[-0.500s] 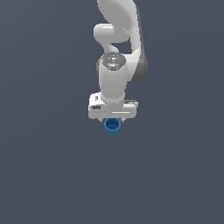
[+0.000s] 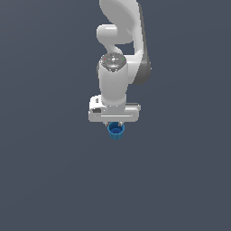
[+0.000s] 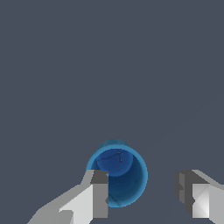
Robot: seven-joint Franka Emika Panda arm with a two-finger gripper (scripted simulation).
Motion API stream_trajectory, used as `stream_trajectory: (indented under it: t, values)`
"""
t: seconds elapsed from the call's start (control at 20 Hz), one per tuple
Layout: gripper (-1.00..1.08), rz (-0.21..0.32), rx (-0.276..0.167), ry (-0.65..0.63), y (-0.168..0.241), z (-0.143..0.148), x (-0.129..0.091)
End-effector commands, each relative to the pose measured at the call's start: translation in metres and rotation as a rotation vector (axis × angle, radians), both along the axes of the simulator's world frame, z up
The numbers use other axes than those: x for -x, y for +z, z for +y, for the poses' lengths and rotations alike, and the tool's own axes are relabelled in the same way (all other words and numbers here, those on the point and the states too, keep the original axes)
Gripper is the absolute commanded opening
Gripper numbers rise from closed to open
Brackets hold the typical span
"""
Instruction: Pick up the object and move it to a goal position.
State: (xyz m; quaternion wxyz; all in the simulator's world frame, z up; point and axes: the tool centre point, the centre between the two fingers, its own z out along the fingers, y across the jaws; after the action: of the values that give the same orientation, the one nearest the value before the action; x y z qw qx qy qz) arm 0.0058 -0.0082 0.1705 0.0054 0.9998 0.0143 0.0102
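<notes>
The object (image 2: pixel 116 131) is a small bright blue cup standing upright with its hollow top showing. It sits directly under my white gripper (image 2: pixel 115 123) in the exterior view, where the fingertips show below the hand. In the wrist view the object (image 3: pixel 117 173) lies below the gripper (image 3: pixel 142 194), which is open. One finger (image 3: pixel 99 192) overlaps the cup's rim, while the other finger (image 3: pixel 188 194) stands well off to the cup's side. The wide gap between them is only partly filled by the cup. I cannot tell whether the near finger touches the cup.
A plain dark grey surface (image 2: pixel 45 171) spreads in every direction around the cup. The white arm (image 2: pixel 118 40) rises behind the hand in the exterior view.
The hand sits a little further left in the exterior view, its fingers are closer together, and the cup has stayed where it was.
</notes>
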Motion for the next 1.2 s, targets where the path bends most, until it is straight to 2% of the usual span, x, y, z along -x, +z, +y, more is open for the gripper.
stream_trajectory:
  t: [0.0,0.25,0.55,0.8,1.15]
  values:
    - [0.28,0.000,0.000,0.001,0.000,0.000,0.000]
    - [0.28,0.000,0.007,0.031,-0.002,-0.001,0.001]
    - [0.28,0.001,0.031,0.127,-0.008,-0.001,0.006]
    - [0.28,0.004,0.062,0.260,-0.015,-0.002,0.013]
    - [0.28,0.015,0.114,0.515,-0.029,-0.001,0.027]
